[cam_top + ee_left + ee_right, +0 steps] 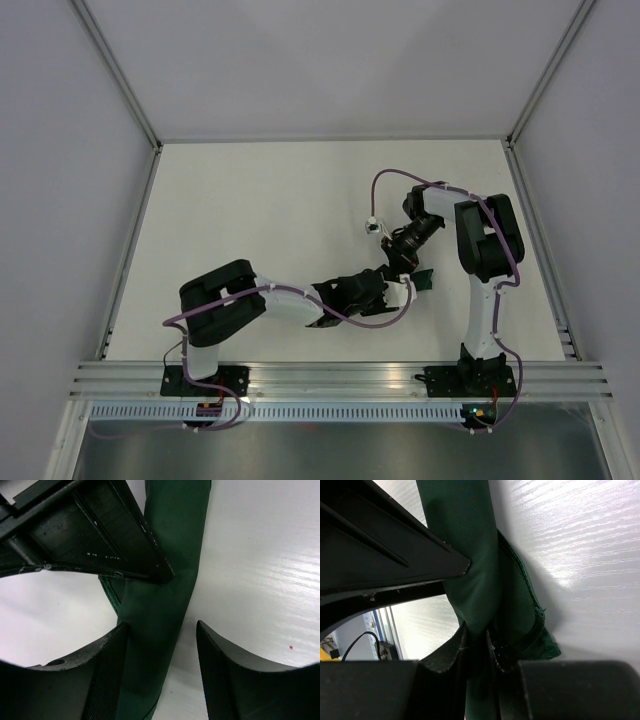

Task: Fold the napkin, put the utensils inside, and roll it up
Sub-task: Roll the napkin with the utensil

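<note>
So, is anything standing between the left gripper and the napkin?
Nothing visible does. The napkin, gathered into a narrow strip, lies inside the open left gripper. The right gripper is shut on the same napkin close by, but it does not block the way.

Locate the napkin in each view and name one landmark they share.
Top external: the napkin, a green scrap right of centre, mostly covered.
Left wrist: the napkin, a rolled strip running top to bottom through the centre.
Right wrist: the napkin runs down the centre, pinched in the right gripper.
Shared landmark: the white table.
</note>
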Motion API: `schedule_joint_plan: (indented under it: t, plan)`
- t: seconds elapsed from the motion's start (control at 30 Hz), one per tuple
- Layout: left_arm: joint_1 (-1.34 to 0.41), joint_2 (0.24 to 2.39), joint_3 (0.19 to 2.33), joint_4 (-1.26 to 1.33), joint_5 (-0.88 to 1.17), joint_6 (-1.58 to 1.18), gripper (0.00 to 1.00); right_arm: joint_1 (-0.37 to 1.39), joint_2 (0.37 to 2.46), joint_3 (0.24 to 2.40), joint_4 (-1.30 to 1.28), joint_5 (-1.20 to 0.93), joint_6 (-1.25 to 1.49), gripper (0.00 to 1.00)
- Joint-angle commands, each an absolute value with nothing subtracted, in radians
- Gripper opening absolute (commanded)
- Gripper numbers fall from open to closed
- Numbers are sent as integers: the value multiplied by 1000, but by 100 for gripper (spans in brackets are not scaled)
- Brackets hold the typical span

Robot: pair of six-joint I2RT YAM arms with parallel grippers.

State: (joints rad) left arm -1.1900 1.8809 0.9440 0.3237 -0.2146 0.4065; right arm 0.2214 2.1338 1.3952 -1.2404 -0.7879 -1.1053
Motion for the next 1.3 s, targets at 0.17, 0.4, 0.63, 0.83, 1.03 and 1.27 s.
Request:
schedule_joint_plan:
  t: [0.17, 0.4, 0.63, 0.83, 1.03, 1.27]
  plan:
    - [-1183, 1939, 965, 383, -218, 471, 57, 215, 2177, 1417, -1184, -749, -1147, 23]
    - [-1163, 1953, 976, 304, -126, 453, 43, 213, 2175, 1428, -1198, -750, -1154, 25]
    - [-1121, 1959, 1009, 218, -31, 401, 35, 213, 2160, 1436, -1200, -753, -1140, 38]
    - [-1101, 1968, 1035, 143, 57, 380, 33, 206, 2114, 1442, -1174, -761, -1091, 57]
    - [-1082, 1976, 1055, 92, 123, 354, 33, 181, 2046, 1459, -1134, -759, -1014, 64]
    - [-1042, 1980, 1077, 48, 207, 316, 33, 114, 1954, 1463, -1039, -790, -902, 67]
